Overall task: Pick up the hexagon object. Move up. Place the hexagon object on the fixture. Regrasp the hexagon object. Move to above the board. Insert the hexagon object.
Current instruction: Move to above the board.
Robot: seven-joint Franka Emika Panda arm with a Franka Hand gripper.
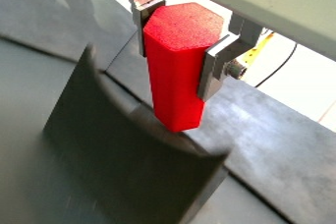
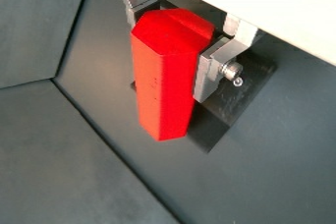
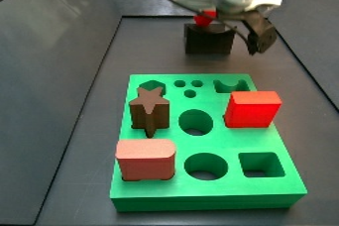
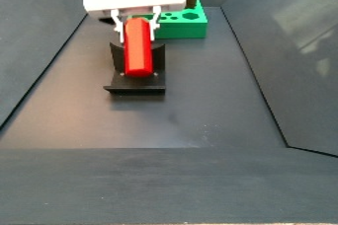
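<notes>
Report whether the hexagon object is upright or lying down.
Neither: the hexagon object is held at a slant in the gripper, lower end at the fixture.

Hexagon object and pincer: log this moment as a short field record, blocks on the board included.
pincer: above the fixture, at the far end of the floor from the board; its point
pincer state: fingers clamped on the sides of the hexagon object
hexagon object: red bar, lower end at the fixture; whether it rests there cannot be told
board: green, lying flat
blocks on board: red cube, dark brown star block, salmon-pink block
open holes: several, including round and square ones
</notes>
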